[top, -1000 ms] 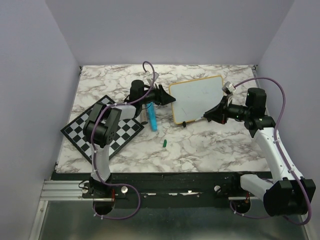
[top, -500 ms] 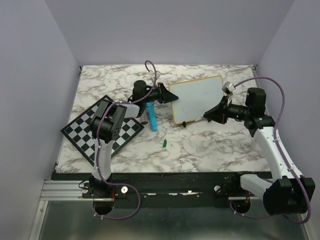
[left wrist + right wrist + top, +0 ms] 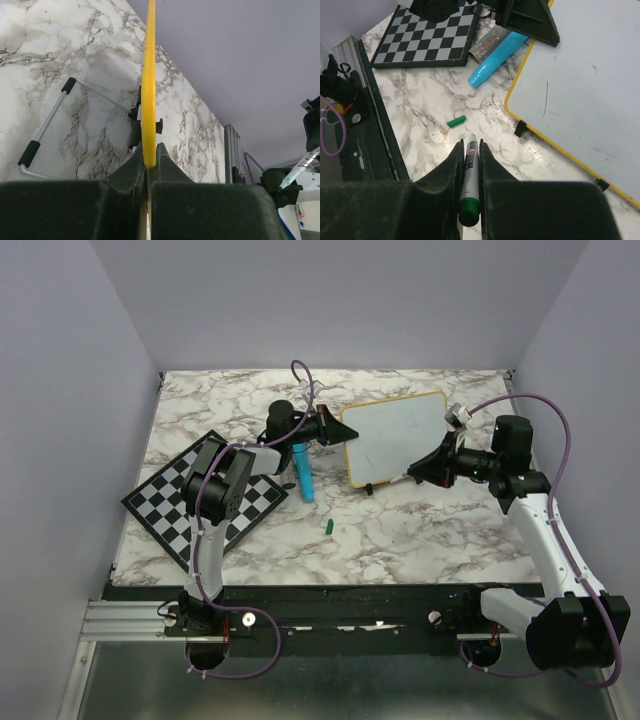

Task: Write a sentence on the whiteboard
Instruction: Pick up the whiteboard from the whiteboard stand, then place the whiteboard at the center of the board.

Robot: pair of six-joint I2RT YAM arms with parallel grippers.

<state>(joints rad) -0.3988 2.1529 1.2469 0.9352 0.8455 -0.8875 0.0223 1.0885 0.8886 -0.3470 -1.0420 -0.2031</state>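
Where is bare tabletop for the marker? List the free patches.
Free: marble table near edge, between green cap and right arm; far left corner behind chessboard. Crowded: between chessboard and whiteboard, where blue tube and left gripper sit.

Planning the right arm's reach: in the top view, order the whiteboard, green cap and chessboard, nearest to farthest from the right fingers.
1. whiteboard, just left of the right fingers.
2. green cap, lower left.
3. chessboard, far left.

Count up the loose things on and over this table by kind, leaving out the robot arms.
Whiteboard: 1
Chessboard: 1
Green marker: 1
Green cap: 1
Blue tube: 1
Glittery silver object: 1
Total: 6
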